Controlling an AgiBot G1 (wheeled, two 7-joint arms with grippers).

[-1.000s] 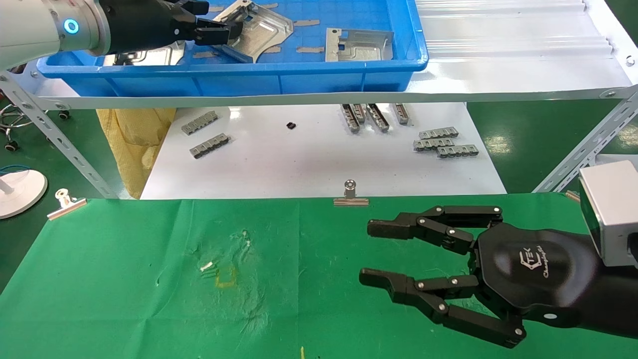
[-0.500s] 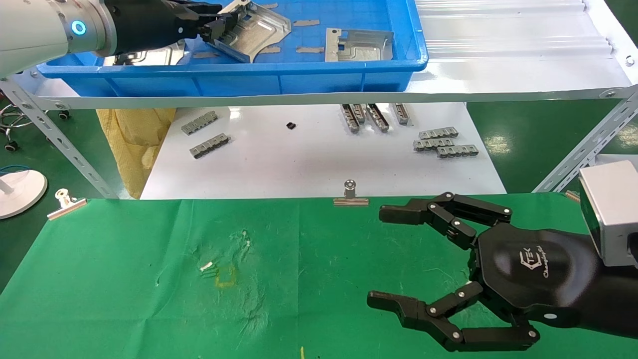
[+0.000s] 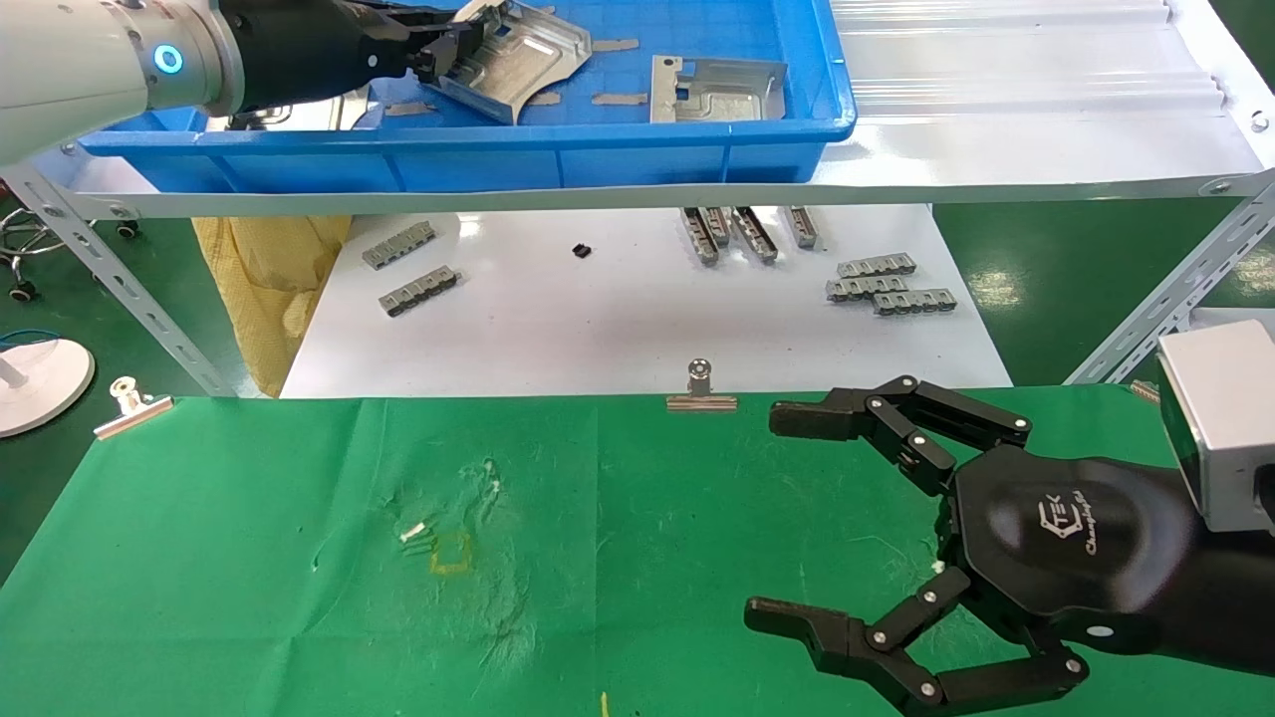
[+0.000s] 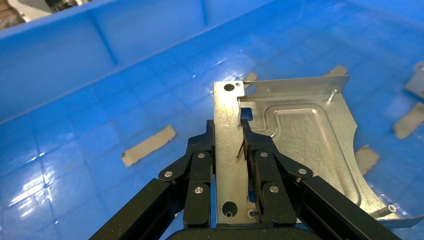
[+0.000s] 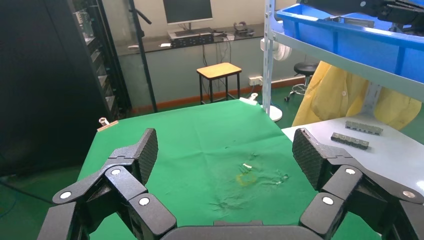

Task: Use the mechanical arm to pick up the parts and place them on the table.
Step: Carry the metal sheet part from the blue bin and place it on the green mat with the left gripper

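Part (image 3: 518, 60) sits tilted in the blue tray (image 3: 598, 149) on the shelf, left gripper (image 4: 228, 142) clenched on its upright flange; flange edge runs straight out from the gripper, curved notch on the far side; second part (image 3: 712, 90) lies flat further right; right gripper (image 3: 787, 523) hovers over the green table (image 3: 249, 558), fingers spread wide

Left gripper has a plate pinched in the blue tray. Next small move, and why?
Probably a short straight lift. The left gripper is shut on the bent-up flange of a silver plate, which sits tilted inside the blue tray and still below the rim. Raising it first should clear the tray floor before shifting it to another spot in the tray. The right gripper waits open over the green table.
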